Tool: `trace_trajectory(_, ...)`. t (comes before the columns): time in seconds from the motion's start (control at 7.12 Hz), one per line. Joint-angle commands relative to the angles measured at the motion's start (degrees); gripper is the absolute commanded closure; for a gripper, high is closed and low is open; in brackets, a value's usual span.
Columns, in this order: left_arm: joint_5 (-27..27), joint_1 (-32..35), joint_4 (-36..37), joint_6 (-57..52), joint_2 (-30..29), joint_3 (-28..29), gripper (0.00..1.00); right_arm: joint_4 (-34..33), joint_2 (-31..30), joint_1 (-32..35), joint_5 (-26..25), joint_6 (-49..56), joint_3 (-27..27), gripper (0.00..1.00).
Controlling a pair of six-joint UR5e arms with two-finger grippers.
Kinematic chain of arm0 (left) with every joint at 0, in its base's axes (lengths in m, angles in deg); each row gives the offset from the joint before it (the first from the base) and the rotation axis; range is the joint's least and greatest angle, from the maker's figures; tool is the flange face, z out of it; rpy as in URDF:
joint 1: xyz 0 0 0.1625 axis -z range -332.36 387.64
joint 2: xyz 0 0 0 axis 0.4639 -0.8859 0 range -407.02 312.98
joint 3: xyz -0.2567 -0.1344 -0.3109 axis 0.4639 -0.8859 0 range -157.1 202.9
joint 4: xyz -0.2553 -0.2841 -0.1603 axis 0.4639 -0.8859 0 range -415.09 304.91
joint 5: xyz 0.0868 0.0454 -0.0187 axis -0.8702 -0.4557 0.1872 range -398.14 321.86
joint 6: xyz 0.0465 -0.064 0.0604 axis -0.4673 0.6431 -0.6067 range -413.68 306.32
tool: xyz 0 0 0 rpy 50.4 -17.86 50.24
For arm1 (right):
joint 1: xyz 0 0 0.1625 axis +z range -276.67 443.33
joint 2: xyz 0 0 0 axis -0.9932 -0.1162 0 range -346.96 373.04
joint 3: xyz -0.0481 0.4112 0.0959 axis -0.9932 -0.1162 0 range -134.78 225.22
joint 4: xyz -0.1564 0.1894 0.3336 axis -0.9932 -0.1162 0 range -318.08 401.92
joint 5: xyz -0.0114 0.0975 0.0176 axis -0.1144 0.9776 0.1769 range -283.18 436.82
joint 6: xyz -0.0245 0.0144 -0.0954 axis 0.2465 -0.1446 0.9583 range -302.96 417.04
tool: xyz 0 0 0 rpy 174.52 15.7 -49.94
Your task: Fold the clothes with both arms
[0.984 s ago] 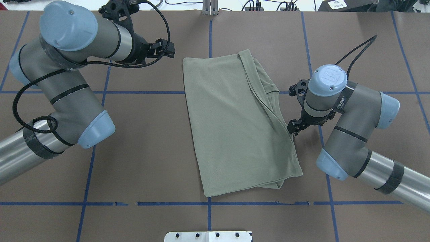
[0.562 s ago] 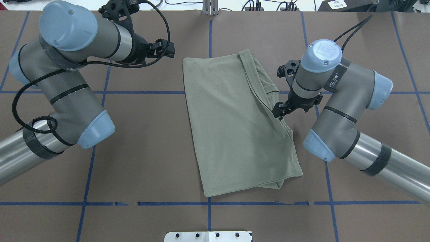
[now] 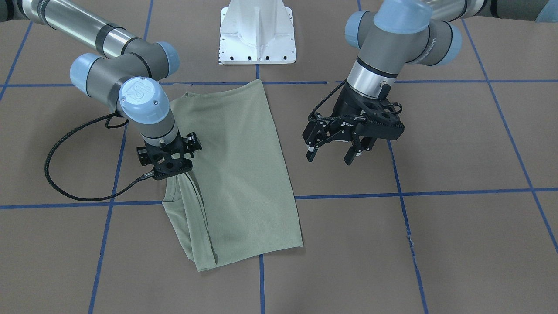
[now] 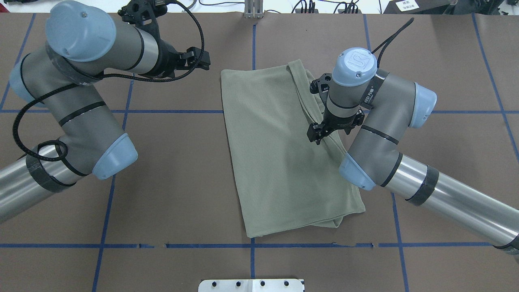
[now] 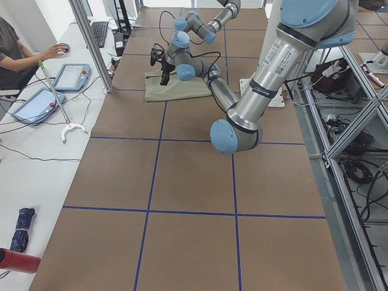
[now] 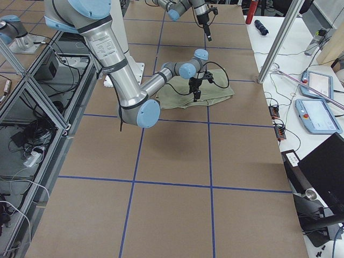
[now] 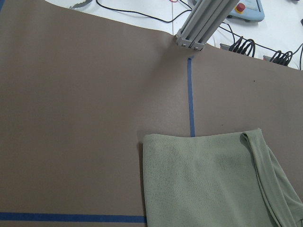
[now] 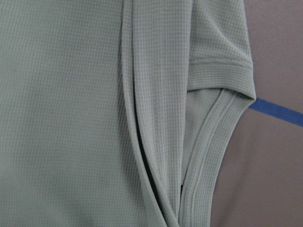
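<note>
The sage-green clothes are one shirt folded lengthwise, lying flat at mid-table, also in the front view. Its layered edge with the ribbed band fills the right wrist view. My right gripper hangs low over that layered right edge, pointing down. Its fingers are open. My left gripper hovers open and empty above bare table beyond the shirt's far left corner. The left wrist view looks down on that corner.
The white base plate stands at the robot's side of the table. A metal post and cables sit at the far edge. Blue tape lines grid the brown surface. A person sits at a side desk with tablets.
My right arm has swung inward and toward the far edge, from beside the shirt's right edge to over its layered fold. The left arm has hardly moved. The shirt lies as before.
</note>
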Motion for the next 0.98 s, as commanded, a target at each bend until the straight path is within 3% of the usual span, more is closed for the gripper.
trace_trajectory(0.0,0.0,0.0,0.0,0.0,0.1,0.0,0.00,0.1,0.3,-0.1,-0.1,0.4,-1.4,0.00)
trace_trajectory(0.84,0.0,-0.1,-0.1,0.0,-0.1,0.1,0.00,0.1,0.1,2.6,-0.9,1.9,-4.4,0.00)
